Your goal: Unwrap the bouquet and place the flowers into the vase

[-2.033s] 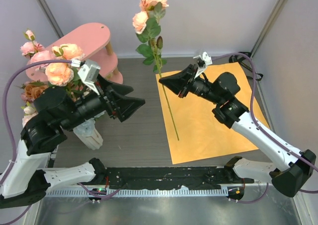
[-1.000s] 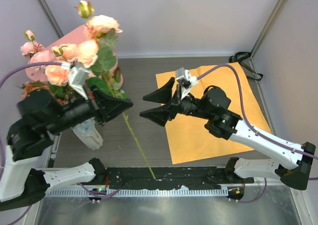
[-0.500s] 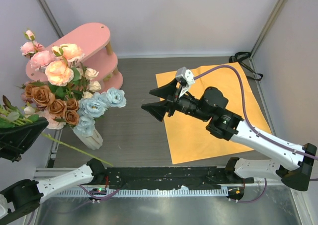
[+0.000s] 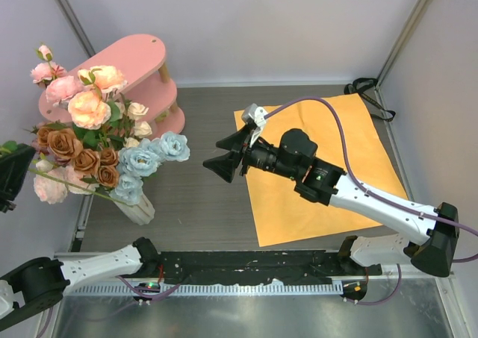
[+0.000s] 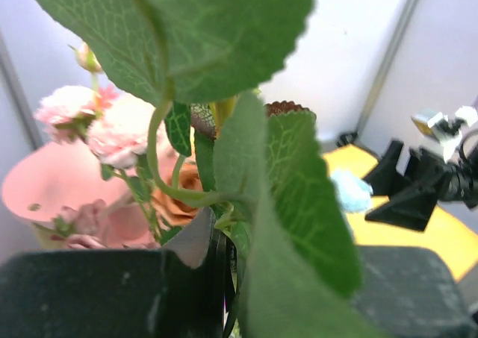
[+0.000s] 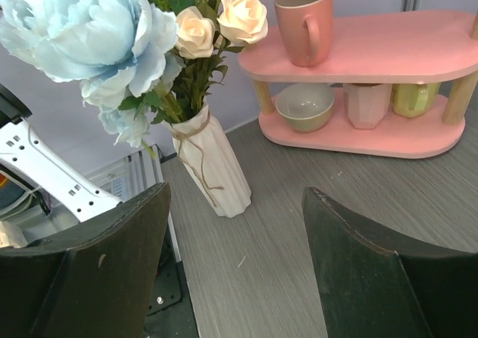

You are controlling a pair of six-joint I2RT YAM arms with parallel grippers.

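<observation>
Swung out to nine o'clock, the left jaws pinch a flower stem (image 4: 75, 187) near the vase (image 4: 138, 207), right jaws wide.

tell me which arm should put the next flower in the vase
Left. The left gripper is shut on a flower stem beside the vase; the right gripper is open and empty, farther away.
</observation>
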